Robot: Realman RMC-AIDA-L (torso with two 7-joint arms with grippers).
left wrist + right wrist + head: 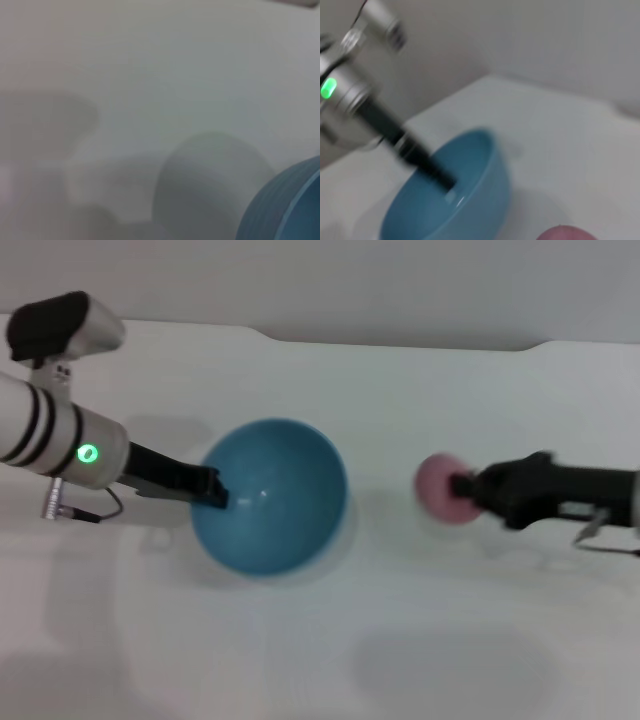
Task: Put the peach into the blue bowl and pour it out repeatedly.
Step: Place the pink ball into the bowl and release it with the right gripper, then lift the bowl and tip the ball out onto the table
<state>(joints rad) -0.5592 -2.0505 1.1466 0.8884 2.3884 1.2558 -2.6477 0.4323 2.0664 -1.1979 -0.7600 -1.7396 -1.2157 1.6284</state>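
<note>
Nearest us in the head view, the left arm's grey wrist with its green light leads down to the left gripper [212, 490], whose dark fingers pinch the near-left rim of the bowl [270, 496]. The bowl is tipped, its glossy inside facing up toward the head camera, and nothing lies in it. To its right, well apart, the peach [444, 488] is gripped at the tip of the right gripper [462, 486], the dark fingers pressed against its right side; it is lifted above the table [420, 640]. The right wrist view adds what the head view lacks: the left gripper [447, 182] seen from the side, one finger reaching inside the bowl [470, 200] over its rim, and only a pink sliver of the peach [563, 233] at the frame's edge, with none of the right gripper's own fingers visible. The left wrist view shows only the ribbed outer wall of the bowl [282, 210] in one corner and soft shadows on the table [150, 75]. The table is plain white, and a pale grey wall [330, 280] rises behind its far edge.
</note>
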